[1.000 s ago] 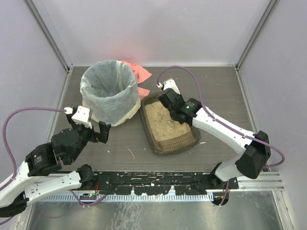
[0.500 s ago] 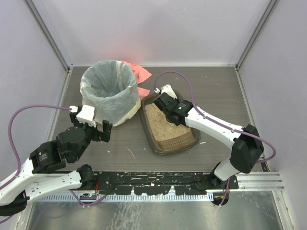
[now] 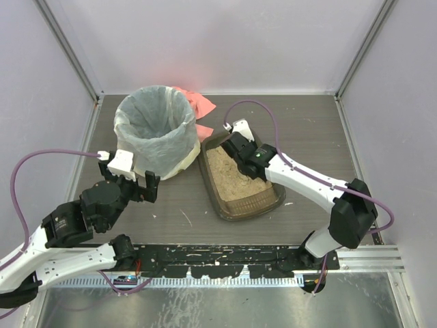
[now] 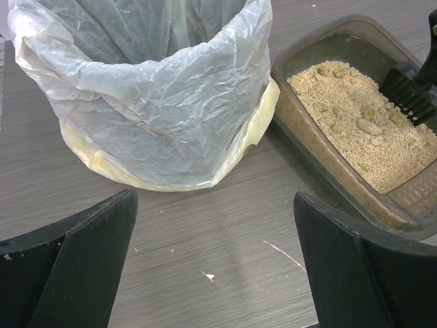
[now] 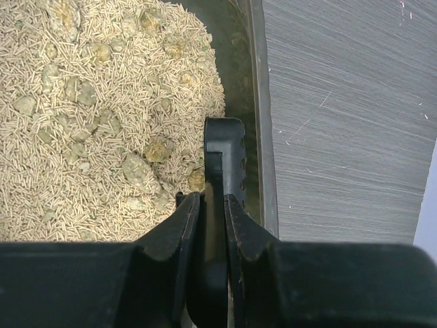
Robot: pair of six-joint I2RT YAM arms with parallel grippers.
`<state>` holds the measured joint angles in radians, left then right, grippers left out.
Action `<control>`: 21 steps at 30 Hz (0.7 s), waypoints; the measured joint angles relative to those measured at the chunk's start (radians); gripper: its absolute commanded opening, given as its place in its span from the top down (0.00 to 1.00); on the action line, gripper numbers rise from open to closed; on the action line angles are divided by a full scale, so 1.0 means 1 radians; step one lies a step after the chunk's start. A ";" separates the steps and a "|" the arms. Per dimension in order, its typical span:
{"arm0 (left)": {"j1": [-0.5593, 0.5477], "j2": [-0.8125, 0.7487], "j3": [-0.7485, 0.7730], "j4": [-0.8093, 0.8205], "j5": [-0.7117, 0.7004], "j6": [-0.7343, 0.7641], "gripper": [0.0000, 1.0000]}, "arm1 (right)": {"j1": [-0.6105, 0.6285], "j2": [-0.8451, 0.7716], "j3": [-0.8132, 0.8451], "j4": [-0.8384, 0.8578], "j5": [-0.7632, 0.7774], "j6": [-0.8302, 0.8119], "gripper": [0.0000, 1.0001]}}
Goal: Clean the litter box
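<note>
over the last second the right gripper (image 3: 237, 147) lowers a little at the far end of the litter box (image 3: 225, 207), fingers pinching the scoop (image 5: 224, 147) against the right wall. the box lies right of the table's centre, just beside the bin (image 3: 153, 130). the left gripper (image 3: 130, 182), spread wide and empty, edges toward the bin. a scooping pass looks set up, not yet begun.

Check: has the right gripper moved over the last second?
Yes: the right gripper, holding the scoop, lowered a little at the far end of the litter box.
</note>
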<state>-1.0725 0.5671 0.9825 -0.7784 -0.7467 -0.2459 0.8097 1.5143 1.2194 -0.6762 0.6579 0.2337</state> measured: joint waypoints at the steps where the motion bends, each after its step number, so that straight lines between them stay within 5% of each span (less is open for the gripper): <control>1: 0.000 0.000 0.000 0.000 0.000 -0.001 0.02 | 0.000 0.000 0.000 0.001 -0.001 0.005 0.99; 21: 0.000 0.015 0.000 0.000 -0.002 -0.005 0.02 | -0.061 0.005 0.066 0.038 -0.158 0.202 0.99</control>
<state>-1.0725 0.5823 0.9821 -0.7784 -0.7483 -0.2512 0.7486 1.5192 1.2850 -0.6380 0.4995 0.4355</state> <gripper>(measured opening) 0.983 0.226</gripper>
